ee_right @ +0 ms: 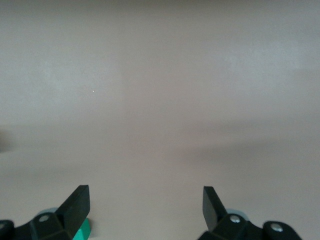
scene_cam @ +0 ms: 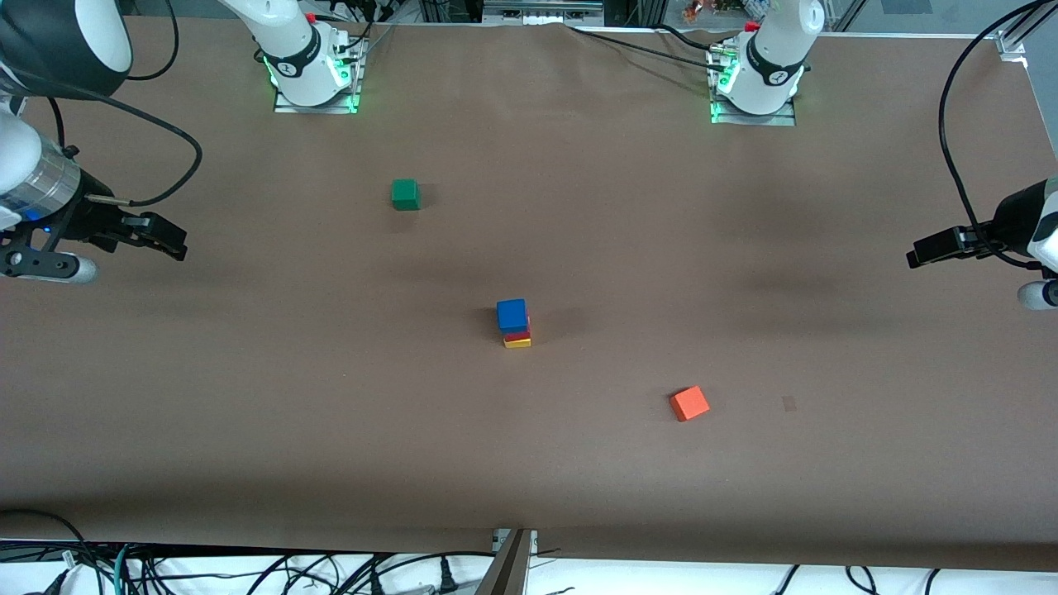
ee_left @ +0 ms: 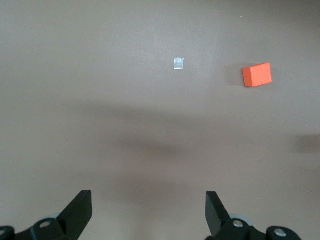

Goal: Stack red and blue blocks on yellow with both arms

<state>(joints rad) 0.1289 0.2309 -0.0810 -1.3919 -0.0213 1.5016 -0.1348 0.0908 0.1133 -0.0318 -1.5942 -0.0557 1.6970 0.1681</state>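
- A brown surface (scene_cam: 579,463) carries three groups of small cubes, seen from a high camera that faces two white robot arms.
- Near the middle stands a stack of three cubes: the blue block (scene_cam: 512,315) on top, the red block (scene_cam: 518,335) under it, and the yellow block (scene_cam: 517,343) at the bottom, resting on the surface. Only thin edges of the red and yellow cubes show beneath the blue one.
- A green cube (scene_cam: 405,194) sits alone, farther from the front camera than the stack and toward the right arm's end.
- An orange cube (scene_cam: 688,403) sits alone, nearer to the front camera than the stack and toward the left arm's end, turned at an angle.
- A small pale square mark (scene_cam: 789,403) lies on the surface just beside the orange cube, toward the left arm's end.
- The left tool (scene_cam: 919,254) hangs over the left arm's end of the surface, well apart from the stack, its fingers spread wide and holding nothing.
- The right tool (scene_cam: 176,247) hangs over the right arm's end of the surface, also well apart from the stack, its fingers spread wide and holding nothing.
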